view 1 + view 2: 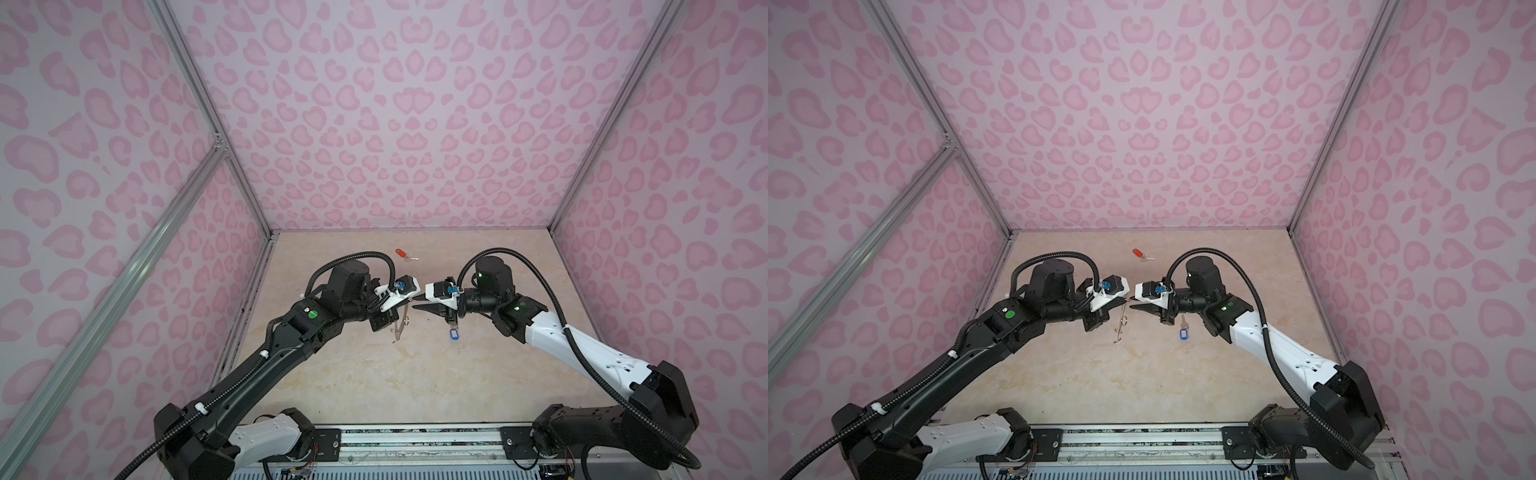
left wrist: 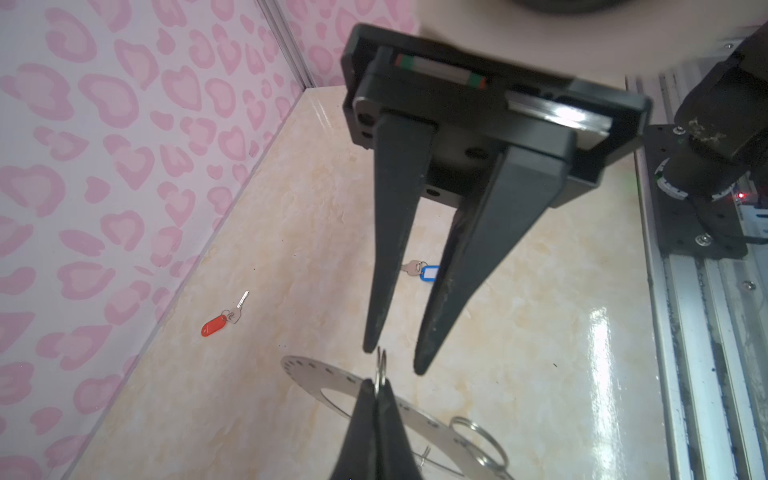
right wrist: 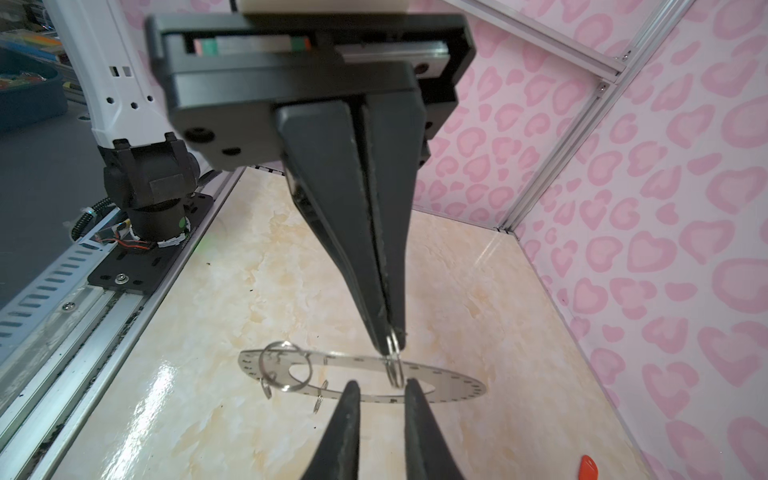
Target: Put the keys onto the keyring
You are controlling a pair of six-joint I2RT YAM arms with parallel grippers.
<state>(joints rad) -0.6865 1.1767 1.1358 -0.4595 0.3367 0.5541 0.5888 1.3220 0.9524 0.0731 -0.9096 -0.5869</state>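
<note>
Found the beige marbled counter [image 1: 374, 382] with both arms meeting over its middle, nose to nose. Saw the left gripper [image 3: 390, 332] pinched fully shut on a small wire loop [image 3: 395, 368], and so carrying the flat grey metal ring-shaped keyring [image 3: 451, 384] by its rim, apparently clear of the counter and edge-on in both top views. Judged this a presenting hold, meant to keep that loop steady and within reach. Saw the right gripper [image 2: 394, 359] part open and holding nothing, its fingertips standing either side of the same loop without closing on it. Judged it placed to steady or spread the loop, not to fetch a key. Noted both keys flat on the counter, neither threaded yet: the small silver metal key with a blue oval plastic tag [image 1: 453, 333] near the right gripper, the small silver metal key with a red oval plastic tag [image 1: 405, 254] well apart, towards the back wall. For containers, made out only a dark blue bin [image 3: 31, 104] beyond the rail, its bright contents too blurred to name. Counted the keyring as the one carrier in play: bore a larger split ring [image 3: 286, 343] and a few small loops, no key on any.
</note>
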